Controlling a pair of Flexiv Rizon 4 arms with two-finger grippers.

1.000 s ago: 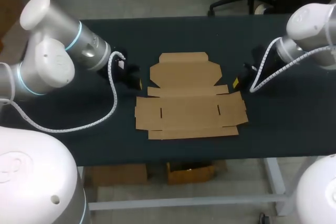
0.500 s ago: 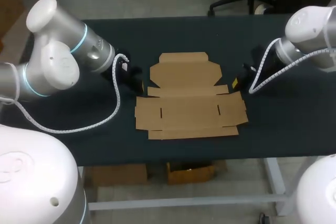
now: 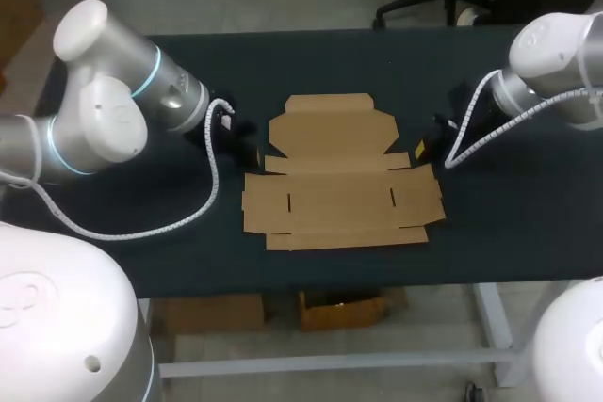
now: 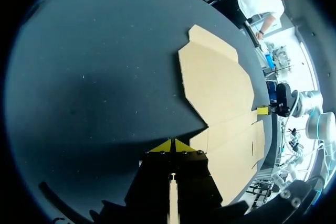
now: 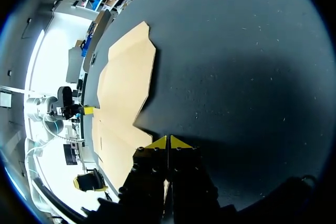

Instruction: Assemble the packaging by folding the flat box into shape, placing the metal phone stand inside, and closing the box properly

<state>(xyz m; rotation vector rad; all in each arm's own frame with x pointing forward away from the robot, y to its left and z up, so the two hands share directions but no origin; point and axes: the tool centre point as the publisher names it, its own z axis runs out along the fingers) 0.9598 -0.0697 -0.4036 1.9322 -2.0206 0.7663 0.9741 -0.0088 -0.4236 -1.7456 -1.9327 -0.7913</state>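
Observation:
The flat brown cardboard box point(image 3: 339, 171) lies unfolded in the middle of the dark table point(image 3: 339, 58). My left gripper point(image 3: 252, 149) sits low, just off the cardboard's left edge, shut and empty. In the left wrist view its yellow tips point(image 4: 173, 146) meet just short of a notch in the cardboard point(image 4: 220, 93). My right gripper point(image 3: 421, 149) is at the right edge, also shut and empty. Its own view has the tips point(image 5: 168, 142) pressed together near the cardboard's point(image 5: 126, 82) edge. No metal phone stand is in view.
Bare dark tabletop point(image 3: 509, 214) surrounds the cardboard on all sides. White cables point(image 3: 209, 185) loop from both wrists near the table. The front table edge point(image 3: 339, 284) runs just below the cardboard.
My left arm has shifted a little to the right, toward the cardboard. My right arm has edged slightly left. Both grippers stay shut; the cardboard has not moved.

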